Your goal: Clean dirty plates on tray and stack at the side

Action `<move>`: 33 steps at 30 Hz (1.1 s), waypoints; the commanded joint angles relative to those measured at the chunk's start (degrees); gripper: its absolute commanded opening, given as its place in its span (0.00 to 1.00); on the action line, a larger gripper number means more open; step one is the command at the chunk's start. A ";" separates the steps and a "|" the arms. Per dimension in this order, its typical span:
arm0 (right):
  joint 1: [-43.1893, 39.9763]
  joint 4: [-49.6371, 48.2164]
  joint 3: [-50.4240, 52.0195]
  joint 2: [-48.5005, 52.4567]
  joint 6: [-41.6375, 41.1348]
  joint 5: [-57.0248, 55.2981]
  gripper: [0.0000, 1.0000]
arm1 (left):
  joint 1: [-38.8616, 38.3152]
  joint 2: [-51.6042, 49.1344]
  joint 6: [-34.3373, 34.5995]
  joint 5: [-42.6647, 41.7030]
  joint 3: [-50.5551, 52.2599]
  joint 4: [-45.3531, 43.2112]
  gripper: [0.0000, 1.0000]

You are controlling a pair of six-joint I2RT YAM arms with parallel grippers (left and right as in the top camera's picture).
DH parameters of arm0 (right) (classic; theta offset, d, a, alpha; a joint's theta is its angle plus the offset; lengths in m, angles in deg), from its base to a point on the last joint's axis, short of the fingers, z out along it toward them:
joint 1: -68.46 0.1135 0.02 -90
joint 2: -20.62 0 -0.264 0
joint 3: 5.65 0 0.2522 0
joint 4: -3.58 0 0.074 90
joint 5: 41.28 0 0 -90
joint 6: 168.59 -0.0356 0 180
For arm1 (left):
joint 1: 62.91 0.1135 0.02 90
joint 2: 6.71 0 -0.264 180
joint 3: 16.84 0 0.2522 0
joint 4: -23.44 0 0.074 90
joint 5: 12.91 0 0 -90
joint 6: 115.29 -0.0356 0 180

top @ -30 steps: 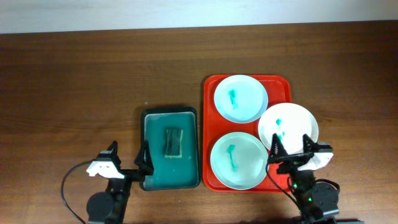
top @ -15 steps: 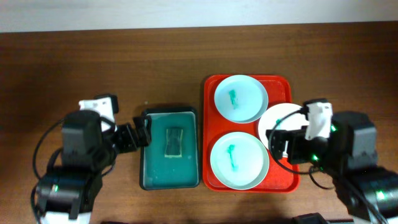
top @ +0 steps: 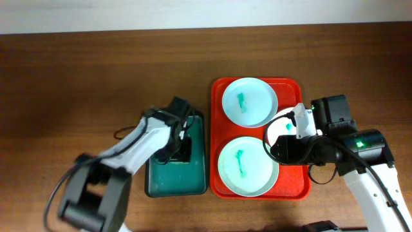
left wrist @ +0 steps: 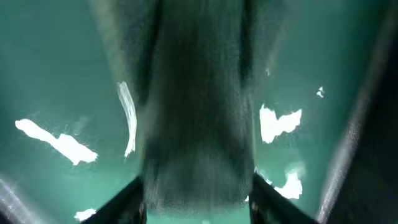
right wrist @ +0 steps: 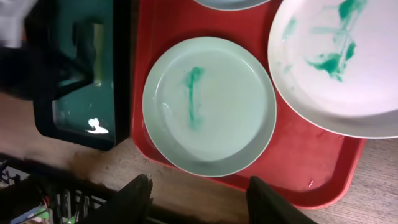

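Note:
Three plates smeared with teal lie on the red tray [top: 220, 90]: a far plate [top: 249, 102], a near plate [top: 247, 165] and a white plate [top: 283, 124] at the right, half hidden under my right arm. My right gripper [top: 281, 147] hovers high over that plate. In the right wrist view the gripper [right wrist: 199, 186] is open and empty, with the near plate [right wrist: 209, 106] and the white plate [right wrist: 342, 68] below it. My left gripper [top: 182, 145] is down in the green tray, with a dark sponge [left wrist: 199, 112] between its fingers [left wrist: 127, 199], which touch both of its long sides.
The dark green tray [top: 161, 177] stands just left of the red tray, their rims almost touching. Its wet teal floor [left wrist: 50, 93] fills the left wrist view. Bare brown table [top: 77, 77] stretches left and behind. The red tray's rim [right wrist: 292, 162] lies near the table's front edge.
Both arms left their rest pose at the front edge. The left one reached down into the green tray onto the sponge, the right one swung over the white plate, and both pairs of jaws narrowed.

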 commanded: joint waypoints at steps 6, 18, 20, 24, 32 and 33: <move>-0.35 0.22 0.26 -0.22 -0.22 0.50 0.51 | -0.02 -5.95 1.40 -1.95 -6.08 4.66 0.00; -0.35 0.68 0.26 -0.22 -0.22 0.50 0.52 | -0.04 -10.80 1.38 9.27 -8.26 -9.40 0.18; -0.35 1.42 0.26 -0.22 -0.22 0.50 0.51 | -0.02 -12.74 1.31 9.25 -8.28 -7.43 0.00; -0.37 2.54 0.24 -0.24 -10.58 -3.23 0.48 | -0.02 -9.73 0.24 8.55 -14.23 -2.12 0.17; -13.35 8.33 4.31 -0.17 -6.10 -8.92 0.62 | -0.20 -6.03 0.26 8.59 -14.62 13.84 0.45; -13.53 6.19 8.68 -0.15 -4.28 -4.09 0.63 | -0.20 -6.03 0.31 8.44 -10.08 9.60 0.45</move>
